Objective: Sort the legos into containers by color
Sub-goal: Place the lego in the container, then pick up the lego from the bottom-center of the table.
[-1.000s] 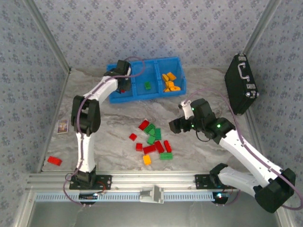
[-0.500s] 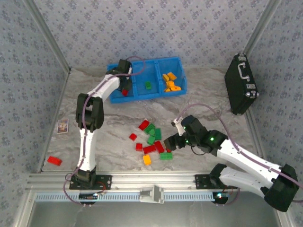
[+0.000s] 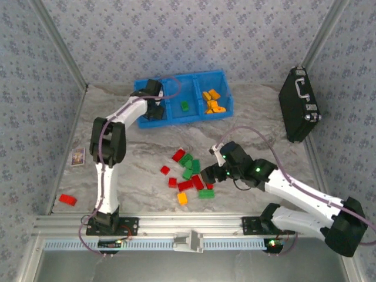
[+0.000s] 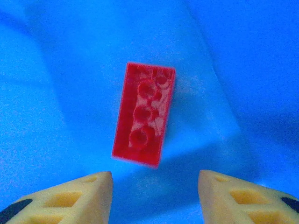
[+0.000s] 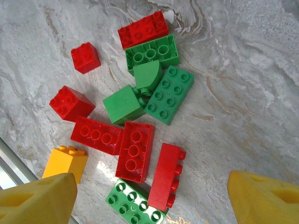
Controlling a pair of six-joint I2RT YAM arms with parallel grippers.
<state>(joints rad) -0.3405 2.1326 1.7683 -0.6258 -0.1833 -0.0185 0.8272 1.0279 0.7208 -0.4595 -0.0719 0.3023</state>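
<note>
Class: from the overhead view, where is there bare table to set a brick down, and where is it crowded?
Bare marble tabletop lies between the bright blue plastic tray and the heap of red, green and orange bricks, and between tray and black case. Crowded: the heap, under the right gripper.

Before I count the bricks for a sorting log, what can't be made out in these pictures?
Top view: the left gripper covers much of the left compartment of the bright blue plastic tray, so its brick count is hidden.
Top view: the right gripper overlaps the loose brick pile.
Right wrist view: the green studded brick at the bottom is cut by the lower edge and overlapped by a red brick on its side.
</note>
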